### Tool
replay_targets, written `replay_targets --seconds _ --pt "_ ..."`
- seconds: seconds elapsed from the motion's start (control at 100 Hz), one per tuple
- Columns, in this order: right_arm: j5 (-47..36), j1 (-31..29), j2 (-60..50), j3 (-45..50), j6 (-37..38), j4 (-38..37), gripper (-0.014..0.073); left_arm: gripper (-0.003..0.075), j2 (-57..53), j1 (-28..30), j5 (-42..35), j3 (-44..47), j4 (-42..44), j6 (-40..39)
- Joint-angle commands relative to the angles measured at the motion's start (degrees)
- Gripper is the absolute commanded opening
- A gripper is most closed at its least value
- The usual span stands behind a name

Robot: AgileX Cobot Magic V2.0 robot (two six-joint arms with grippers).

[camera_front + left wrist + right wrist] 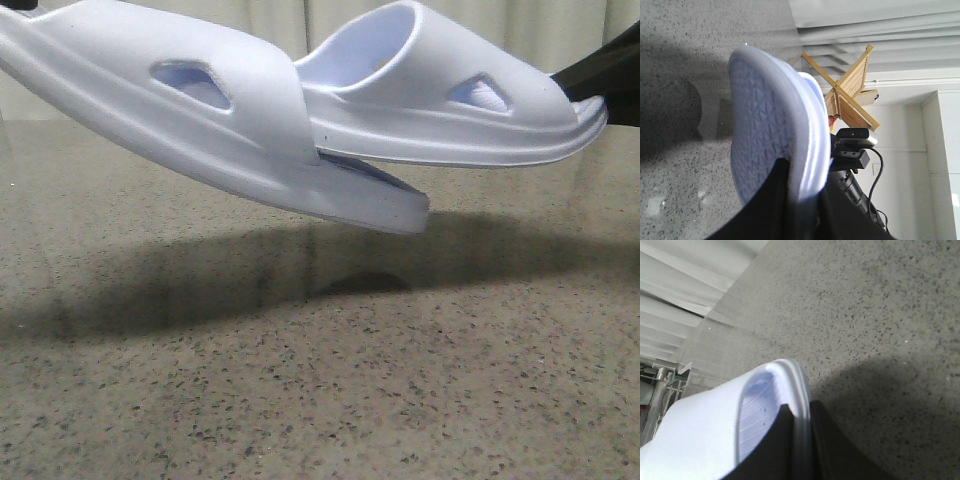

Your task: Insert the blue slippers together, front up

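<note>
Two pale blue slippers hang in the air over the speckled table (300, 390). The left slipper (230, 130) slants down from the upper left, heel lowest. The right slipper (430, 110) comes in from the right, and its heel end goes into the opening of the left slipper's strap, above the left one's heel. My left gripper (801, 175) is shut on the toe edge of the left slipper (765, 120), whose treaded sole shows. My right gripper (800, 412) is shut on the toe rim of the right slipper (705, 430); its black fingers (605, 65) show at the front view's right edge.
The slippers' shadow (300, 270) lies on the table below them. A pale curtain (500, 25) hangs behind. The left wrist view shows a wooden folding rack (850, 90) and a camera on a black stand (855, 137). A metal frame (655, 385) stands off the table's far edge.
</note>
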Motion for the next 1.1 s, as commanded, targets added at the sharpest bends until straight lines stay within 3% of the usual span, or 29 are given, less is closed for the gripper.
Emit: replay_targets --seconds 0.0,0.13,0.23,0.43,0.54,0.92,1.09 --pt "12.4 0.8 -0.7 -1.6 -2.5 3.8 -0.0106 0.0016 -0.1 -0.7 10.2 -2.0 -4.8 -0.3" --pt "8.4 0.8 -0.8 -1.6 -7.4 3.8 -0.0102 0.0016 -0.1 -0.7 9.5 -2.0 -4.8 0.0" --pt "4.3 0.8 -0.9 -1.6 -9.0 3.8 -0.0039 0.0016 -0.1 -0.7 8.9 -2.0 -4.8 0.1" --pt "0.4 0.6 -0.9 -1.6 -9.5 4.2 0.0257 0.0016 -0.1 -0.7 7.3 -2.0 -4.8 0.4" --pt "-0.7 0.6 -0.9 -1.6 -9.5 4.2 0.0353 0.0016 -0.1 -0.7 5.7 -2.0 -4.8 0.4" --pt "-10.4 0.6 -11.4 -1.6 -12.3 4.2 0.0361 0.0016 -0.1 -0.7 0.2 -2.0 -4.8 0.4" --pt "-19.5 0.6 -19.6 -1.6 -12.3 2.5 0.0361 0.0016 -0.1 -0.7 -2.0 -2.0 -4.8 0.4"
